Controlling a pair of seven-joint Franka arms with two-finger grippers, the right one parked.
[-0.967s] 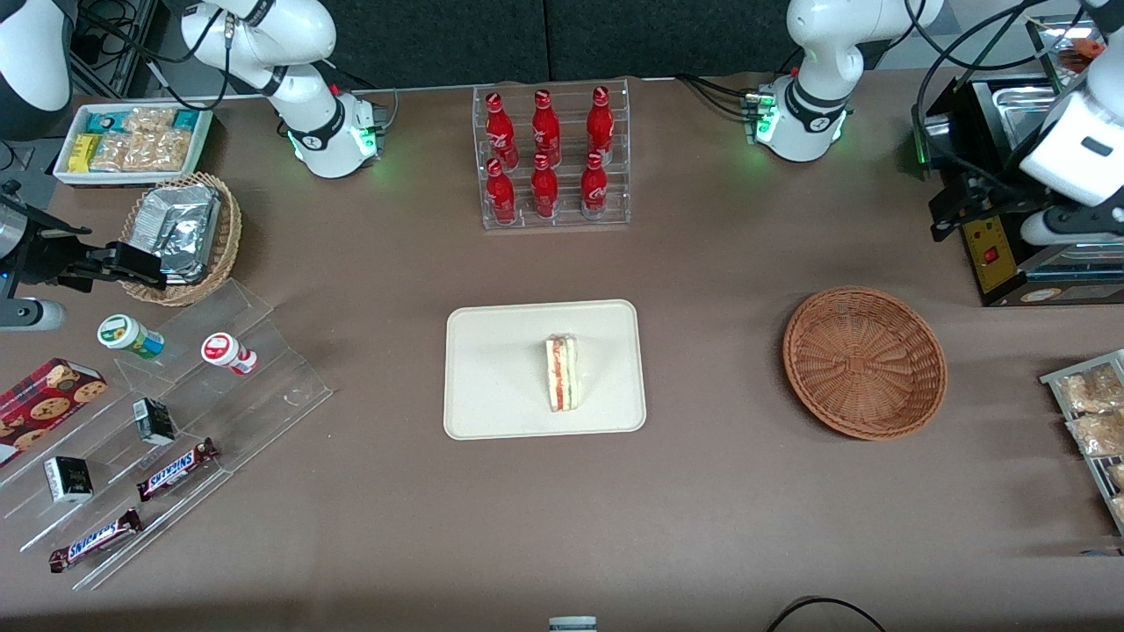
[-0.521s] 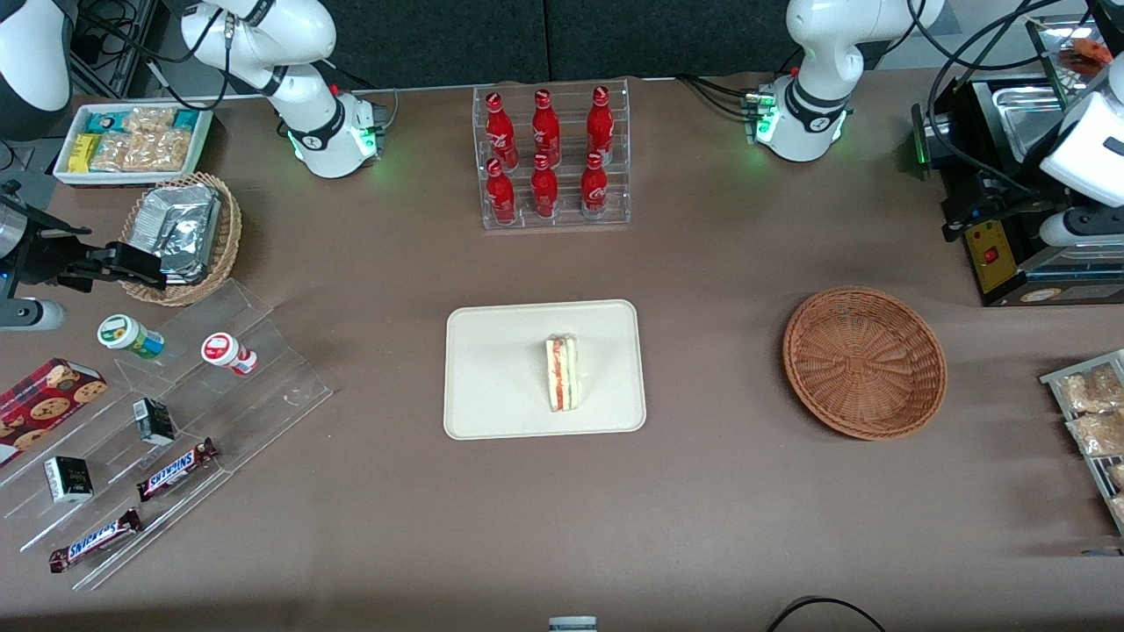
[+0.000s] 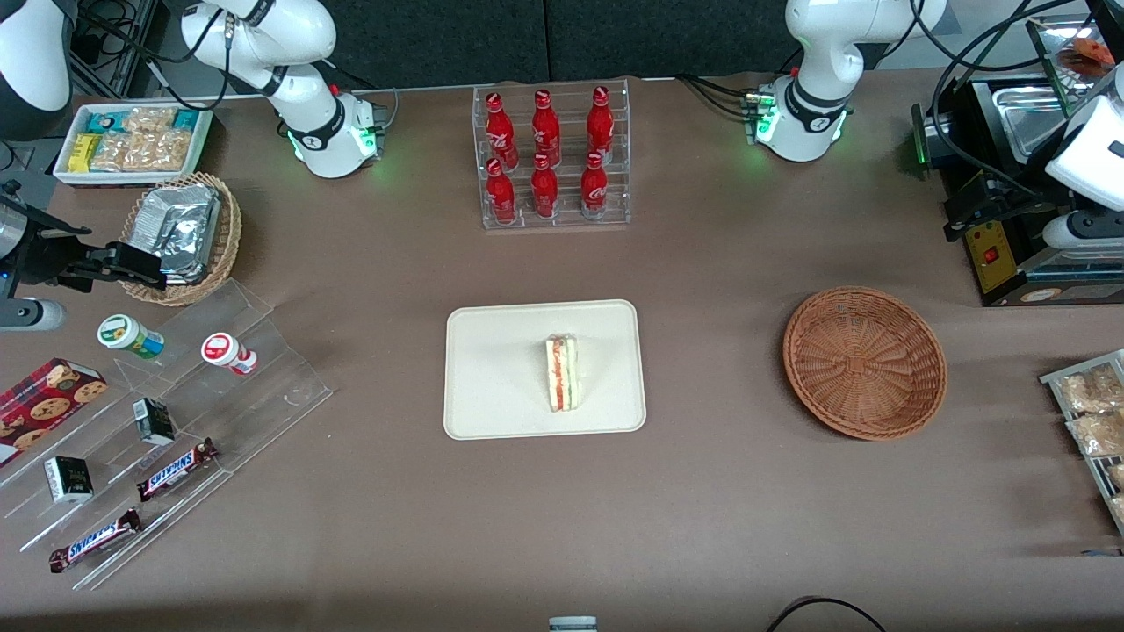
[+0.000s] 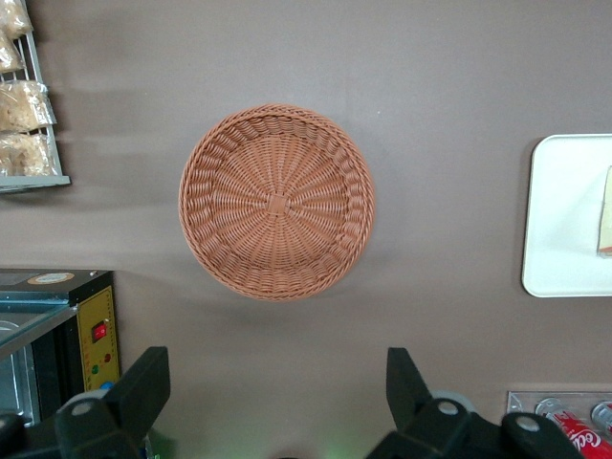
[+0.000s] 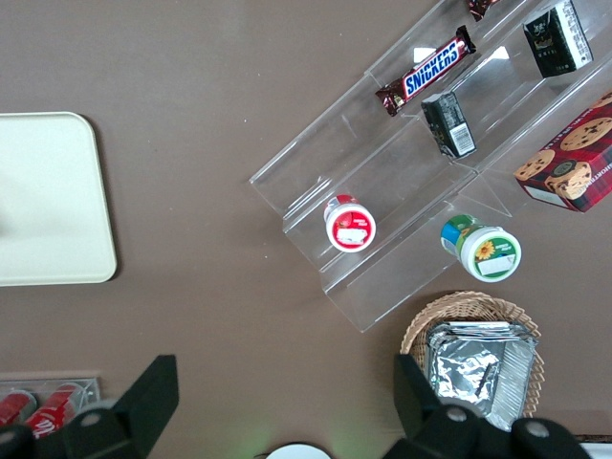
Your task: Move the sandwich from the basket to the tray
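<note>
The sandwich (image 3: 562, 373), a pale wedge with orange and green layers, lies on the cream tray (image 3: 492, 369) in the middle of the table. The reddish-brown wicker basket (image 3: 865, 362) sits toward the working arm's end and has nothing in it. My gripper (image 3: 959, 215) hovers high above the table, farther from the front camera than the basket, in front of a black machine. In the left wrist view the gripper (image 4: 275, 382) is open with nothing between its fingers; the basket (image 4: 276, 202), a tray corner (image 4: 564, 220) and a sliver of the sandwich (image 4: 605, 212) show below it.
A clear rack of red bottles (image 3: 549, 158) stands farther from the camera than the tray. A black machine (image 3: 1010, 175) and a rack of snack bags (image 3: 1089, 412) sit at the working arm's end. An acrylic stand (image 3: 167, 421) and a foil-packet basket (image 3: 180, 235) lie toward the parked arm's end.
My gripper has drifted a little toward the working arm's end of the table, mostly in the first half second. Sandwich, tray and basket have not moved.
</note>
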